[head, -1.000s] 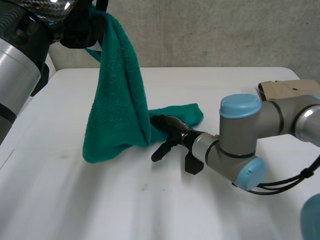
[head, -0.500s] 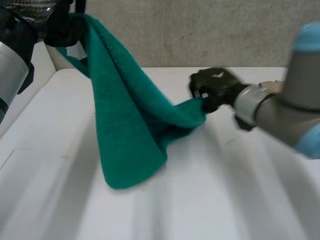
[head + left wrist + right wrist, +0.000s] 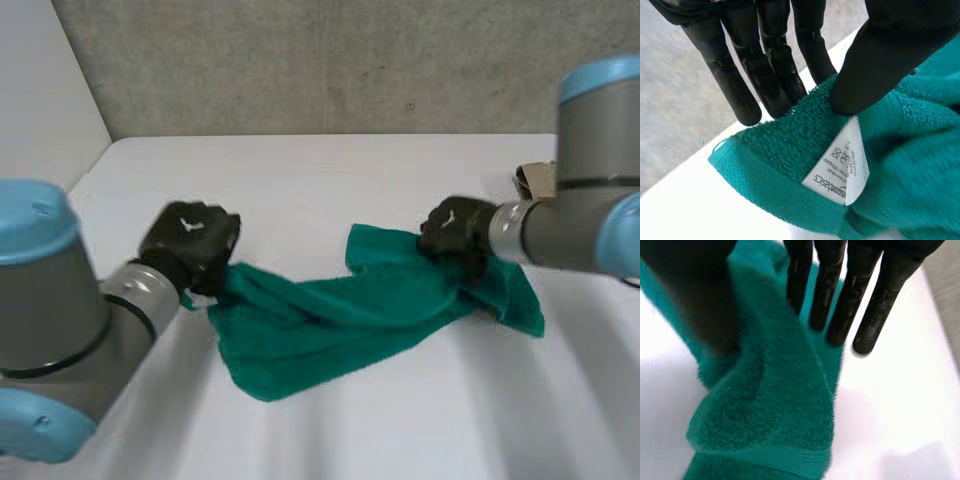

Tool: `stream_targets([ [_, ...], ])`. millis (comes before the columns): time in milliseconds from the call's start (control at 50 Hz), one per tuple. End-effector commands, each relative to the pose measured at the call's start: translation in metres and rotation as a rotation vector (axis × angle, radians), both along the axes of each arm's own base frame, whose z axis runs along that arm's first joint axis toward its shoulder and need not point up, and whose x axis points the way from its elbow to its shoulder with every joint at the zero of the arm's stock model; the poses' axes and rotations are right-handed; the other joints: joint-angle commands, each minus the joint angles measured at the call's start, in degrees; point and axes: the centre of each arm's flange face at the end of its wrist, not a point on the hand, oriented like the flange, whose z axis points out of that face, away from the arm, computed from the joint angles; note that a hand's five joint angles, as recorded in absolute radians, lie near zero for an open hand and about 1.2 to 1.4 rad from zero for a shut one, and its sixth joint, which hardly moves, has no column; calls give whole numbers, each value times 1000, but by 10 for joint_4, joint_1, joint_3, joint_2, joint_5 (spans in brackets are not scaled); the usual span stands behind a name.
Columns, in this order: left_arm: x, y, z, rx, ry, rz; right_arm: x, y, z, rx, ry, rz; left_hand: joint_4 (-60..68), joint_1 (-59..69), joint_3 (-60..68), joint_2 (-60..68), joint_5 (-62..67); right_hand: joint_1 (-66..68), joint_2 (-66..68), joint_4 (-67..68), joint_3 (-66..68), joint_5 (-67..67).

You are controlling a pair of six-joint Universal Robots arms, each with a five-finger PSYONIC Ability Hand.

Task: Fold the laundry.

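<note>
A white table (image 3: 400, 160) stands before a rough grey wall (image 3: 350, 60), and in the head view a green towel (image 3: 340, 320) lies crumpled on it, drawn out between the two hands. The left hand (image 3: 190, 243) grips one end of the towel and the right hand (image 3: 455, 228) is closed on the other end, where a flap of cloth spreads past its fingers onto the table. A piece of brown cardboard (image 3: 535, 180) lies just behind the right arm. In the left wrist view the left hand (image 3: 765, 65) keeps its fingers (image 3: 735, 95) straight behind the towel (image 3: 790, 150) while its thumb (image 3: 885, 55) presses the cloth against them, pinching a hemmed edge; a white label (image 3: 840, 165) hangs just below the thumb tip, with the table (image 3: 690, 210) under the hem. In the right wrist view the right hand (image 3: 832, 295) also holds its fingers (image 3: 875, 305) straight, the thumb (image 3: 700, 295) set on the other side of a ridge of towel (image 3: 770, 405) nipped between them, the rest of the cloth trailing away from the palm over the table (image 3: 890, 405).
</note>
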Motion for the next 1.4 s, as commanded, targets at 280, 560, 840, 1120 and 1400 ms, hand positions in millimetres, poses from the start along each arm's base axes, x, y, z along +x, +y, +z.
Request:
stream_targets([
  [280, 15, -26, 23, -86, 47, 76, -86, -17, 22, 183, -806, -682, 111, 144, 115, 113, 142, -464, -571, -579, -575, -567],
  [560, 15, -20, 18, -68, 41, 68, -123, 22, -51, 262, -750, -784, 111, 144, 115, 113, 142, -415, -521, -529, -525, -518],
  [840, 16, -23, 18, -81, 46, 74, -108, 7, -82, 261, -726, -746, 111, 144, 115, 113, 142, -339, -446, -454, -449, -442],
  [1120, 16, -23, 19, -82, 50, 76, -85, -19, -78, 136, -721, -705, 111, 144, 115, 113, 142, 236, 129, 121, 125, 133],
  [1400, 48, -19, 100, -298, 92, 155, -89, 14, 126, -207, -551, -391, 111, 144, 115, 113, 142, 236, 129, 121, 125, 133],
])
